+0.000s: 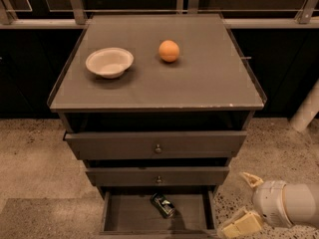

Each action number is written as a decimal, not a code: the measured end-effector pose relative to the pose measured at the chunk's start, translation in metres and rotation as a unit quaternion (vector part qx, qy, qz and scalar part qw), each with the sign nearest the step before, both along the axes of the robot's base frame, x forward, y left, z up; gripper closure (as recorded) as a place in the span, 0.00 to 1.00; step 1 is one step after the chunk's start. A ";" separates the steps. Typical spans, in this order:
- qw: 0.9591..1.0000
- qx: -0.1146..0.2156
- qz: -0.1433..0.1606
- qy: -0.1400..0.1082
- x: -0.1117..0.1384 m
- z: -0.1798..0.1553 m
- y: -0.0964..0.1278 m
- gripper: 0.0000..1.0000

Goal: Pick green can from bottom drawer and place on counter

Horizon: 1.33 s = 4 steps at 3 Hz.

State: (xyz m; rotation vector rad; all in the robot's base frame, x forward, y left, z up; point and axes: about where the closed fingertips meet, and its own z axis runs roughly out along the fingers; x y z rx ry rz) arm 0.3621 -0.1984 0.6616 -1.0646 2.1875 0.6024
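One green can (163, 204) lies in the bottom drawer (129, 214), left of the wide-open, empty end effector (245, 202).

Gripper (235, 203) in the lower right corner of the view. Two blocky fingers (240, 225), pale cream-yellow, flat-faced, spread apart. Behind them a rounded white wrist housing (269, 210), smooth, plain, no markings visible. A thick white cylindrical arm segment (301, 205) runs off the right edge. No cables or screws can be made out.
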 end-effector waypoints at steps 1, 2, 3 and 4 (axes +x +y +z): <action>0.999 0.016 -0.032 -0.024 -0.007 -0.040 -0.001 0.00; 0.996 0.019 -0.056 -0.063 0.008 -0.090 -0.002 0.00; 0.994 0.020 -0.073 -0.079 0.032 -0.128 -0.007 0.00; 0.994 0.024 -0.077 -0.076 0.032 -0.135 -0.006 0.00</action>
